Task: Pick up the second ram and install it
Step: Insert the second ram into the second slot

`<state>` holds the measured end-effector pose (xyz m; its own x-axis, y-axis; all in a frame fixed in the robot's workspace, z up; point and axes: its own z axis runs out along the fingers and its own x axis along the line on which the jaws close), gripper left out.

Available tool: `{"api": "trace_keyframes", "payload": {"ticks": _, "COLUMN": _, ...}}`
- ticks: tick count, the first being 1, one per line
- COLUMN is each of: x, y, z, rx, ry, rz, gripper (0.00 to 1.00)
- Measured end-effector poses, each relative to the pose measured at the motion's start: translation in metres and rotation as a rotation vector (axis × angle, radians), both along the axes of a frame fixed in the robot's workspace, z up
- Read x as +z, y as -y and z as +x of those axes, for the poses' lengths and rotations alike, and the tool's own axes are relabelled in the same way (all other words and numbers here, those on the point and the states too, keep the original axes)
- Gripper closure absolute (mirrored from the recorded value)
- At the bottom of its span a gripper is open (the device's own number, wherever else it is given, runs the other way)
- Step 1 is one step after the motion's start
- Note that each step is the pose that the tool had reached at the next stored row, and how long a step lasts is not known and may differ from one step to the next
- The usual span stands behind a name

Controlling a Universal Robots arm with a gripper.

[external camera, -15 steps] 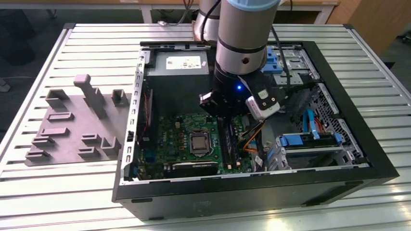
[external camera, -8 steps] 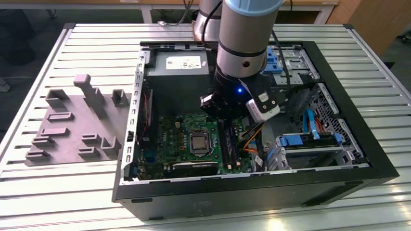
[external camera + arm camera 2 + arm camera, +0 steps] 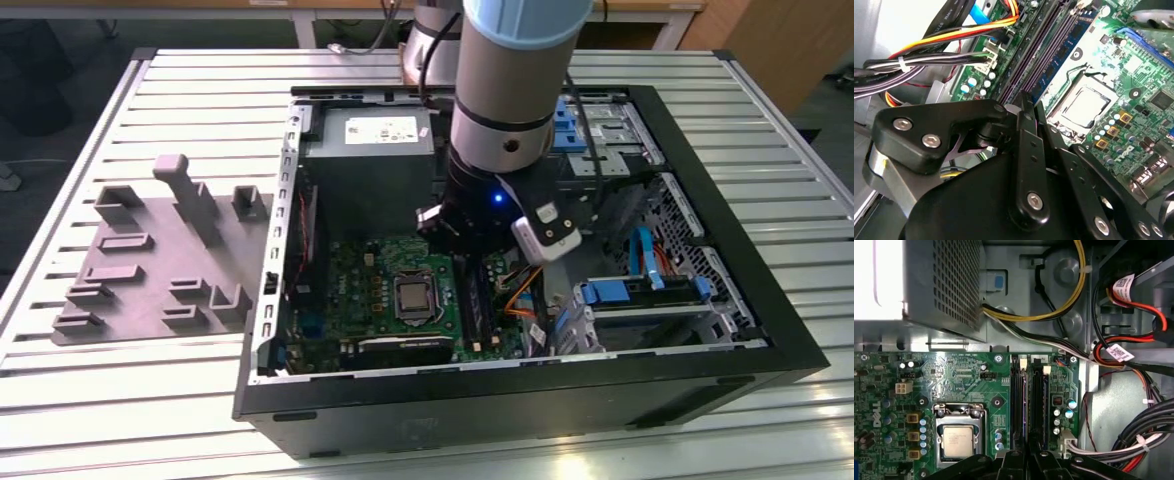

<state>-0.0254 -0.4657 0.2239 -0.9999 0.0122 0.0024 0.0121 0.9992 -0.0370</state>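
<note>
My gripper (image 3: 470,248) is low inside the open computer case, over the memory sockets beside the processor. In the second wrist view its black fingers (image 3: 1023,107) are drawn together. The second ram (image 3: 1060,56), a narrow blue-green board, stands on edge along a long socket and runs up to the fingertips. The fingers close on its near part, which they hide. In the first wrist view the gripper (image 3: 1027,456) sits above the dark sockets (image 3: 1037,405), to one side of the processor (image 3: 958,439).
The green motherboard (image 3: 360,290) lies in the black case (image 3: 747,330). Bundled cables (image 3: 929,57) run close to the sockets. The power supply (image 3: 367,160) and blue drive bays (image 3: 641,290) flank the arm. A grey fixture (image 3: 154,260) sits at the exterior view's left.
</note>
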Motion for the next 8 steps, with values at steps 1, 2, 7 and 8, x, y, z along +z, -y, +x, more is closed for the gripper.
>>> {"api": "trace_keyframes", "payload": {"ticks": 1, "x": -0.0012, "y": 0.0001, "z": 0.0, "rx": 0.0, "ry": 0.0, "rz": 0.0005, "gripper": 0.86}}
{"api": "trace_keyframes", "payload": {"ticks": 2, "x": -0.0023, "y": 0.0001, "z": 0.0001, "rx": 0.0, "ry": 0.0, "rz": 0.0009, "gripper": 0.86}}
{"api": "trace_keyframes", "payload": {"ticks": 7, "x": -0.0063, "y": 0.0002, "z": -0.0001, "rx": 0.0, "ry": -0.0001, "rz": 0.0025, "gripper": 0.86}}
{"api": "trace_keyframes", "payload": {"ticks": 8, "x": -0.0068, "y": 0.0003, "z": -0.0005, "rx": 0.001, "ry": -0.0001, "rz": 0.0026, "gripper": 0.86}}
